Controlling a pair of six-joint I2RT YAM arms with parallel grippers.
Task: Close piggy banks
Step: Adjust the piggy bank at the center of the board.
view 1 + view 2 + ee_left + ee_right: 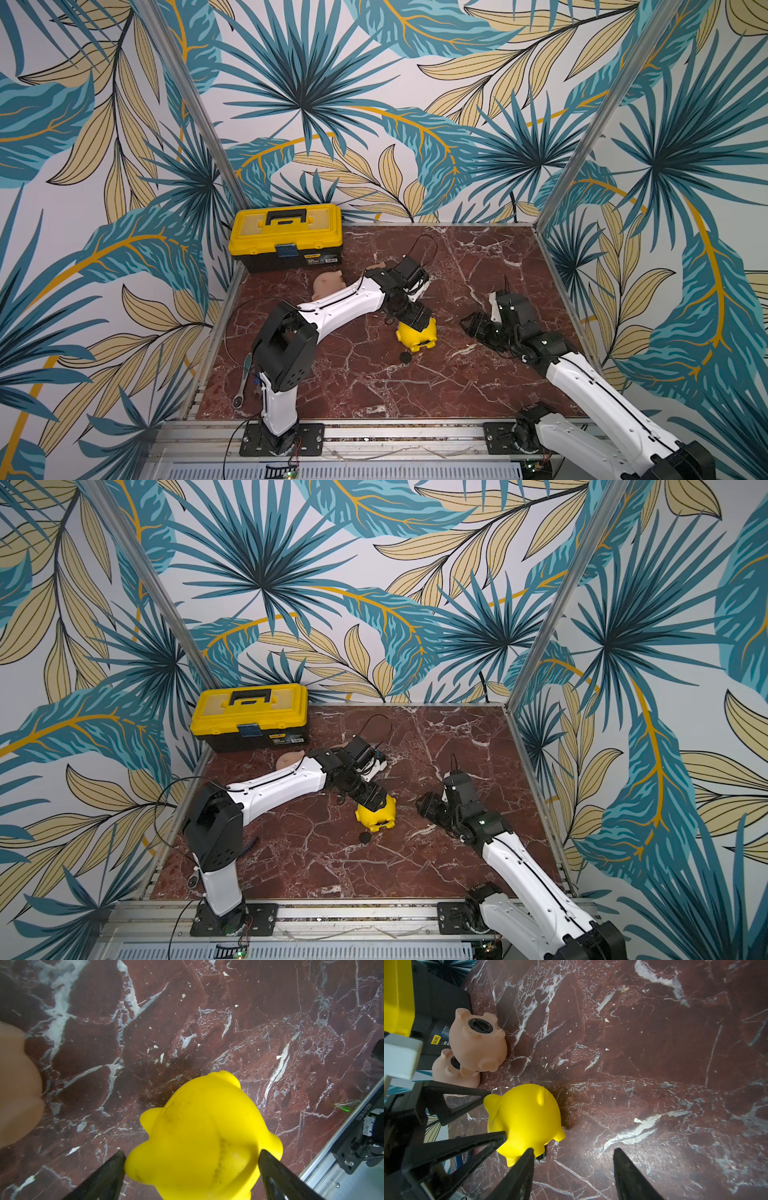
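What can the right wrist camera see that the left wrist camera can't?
Only the right wrist view: the yellow toolbox and two pink piggy banks beside it, clearly. Only the left wrist view: a silver rail, plus a peach blur. Both: the yellow piggy bank on the marble table, with the left tool around it.

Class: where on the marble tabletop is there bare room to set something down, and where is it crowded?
Free: far right, between back wall and right arm; near strip between black plug and front rail. Crowded: by the toolbox, around pink piggy banks, left arm and yellow piggy bank.
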